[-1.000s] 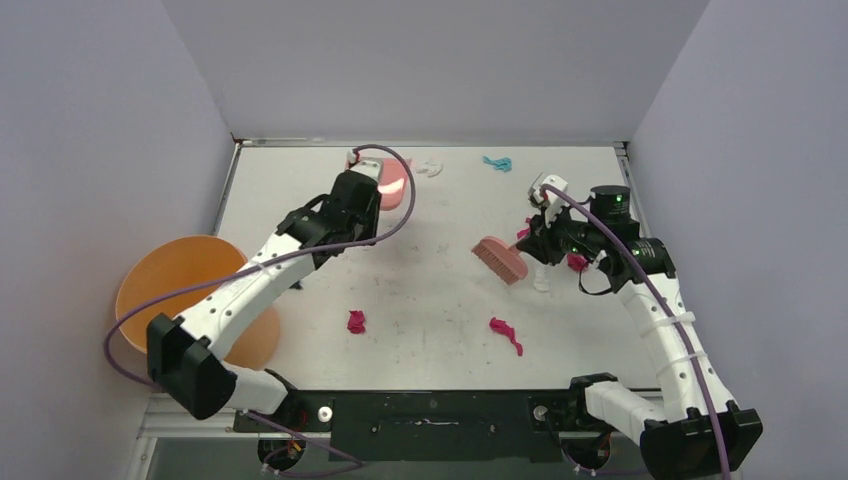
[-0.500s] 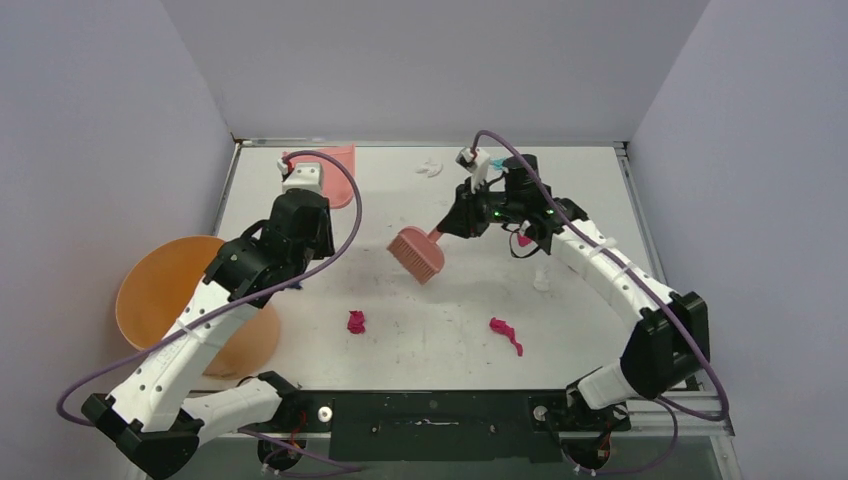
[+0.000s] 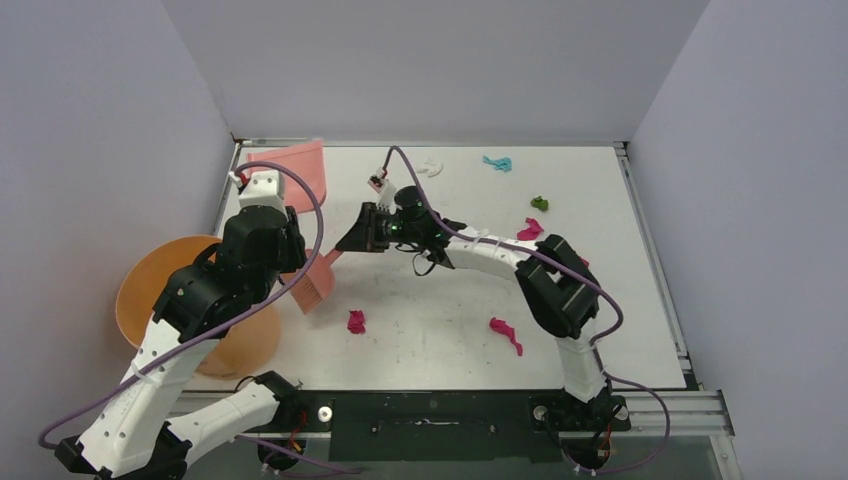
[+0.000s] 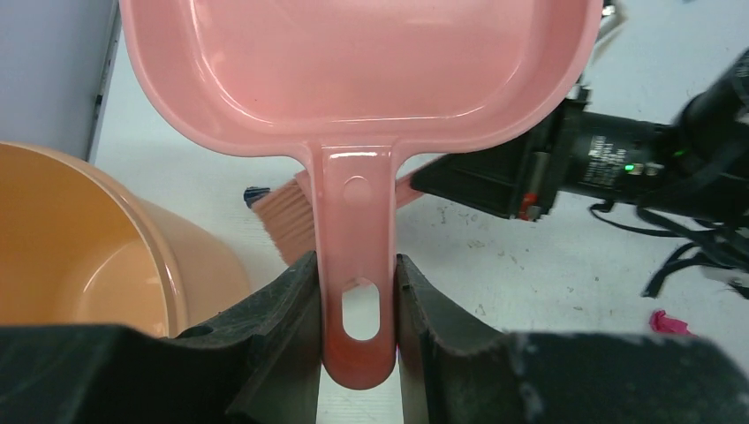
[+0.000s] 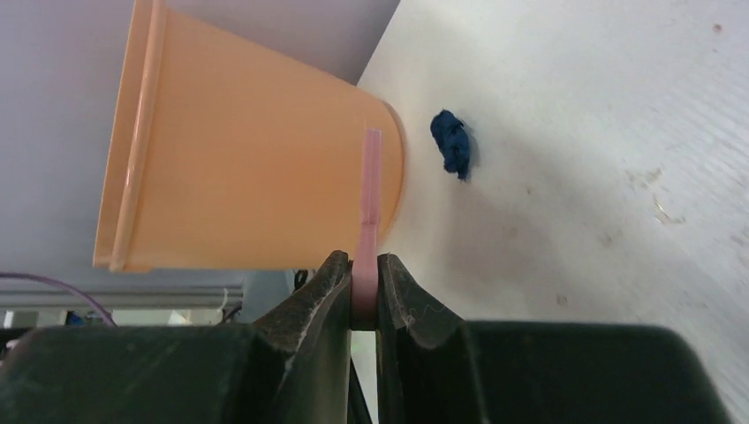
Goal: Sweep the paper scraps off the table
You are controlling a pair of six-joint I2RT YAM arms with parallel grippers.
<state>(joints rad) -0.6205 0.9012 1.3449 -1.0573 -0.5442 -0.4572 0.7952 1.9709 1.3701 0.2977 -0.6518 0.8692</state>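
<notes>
My left gripper [image 3: 272,200] is shut on the handle of the pink dustpan [image 3: 298,166], held at the table's back left; the wrist view shows its pan [image 4: 353,71] and my left gripper [image 4: 358,309]. My right gripper [image 3: 352,243] is shut on the pink brush [image 3: 315,287], whose thin handle [image 5: 369,203] runs forward from my right gripper [image 5: 364,291]. The brush head sits next to the orange bucket. Paper scraps lie on the white table [image 3: 440,300]: magenta [image 3: 356,321], magenta [image 3: 505,333], magenta [image 3: 529,230], green [image 3: 539,203], teal [image 3: 497,162], white [image 3: 430,167], dark blue [image 5: 452,143].
The round orange bucket [image 3: 170,290] stands on the table's front left corner and also shows in the right wrist view [image 5: 247,177]. Grey walls close in the back and both sides. The right arm stretches across the table's middle.
The right arm has swung the brush left across the table to the bucket side. The left arm has carried the dustpan left toward the back left corner.
</notes>
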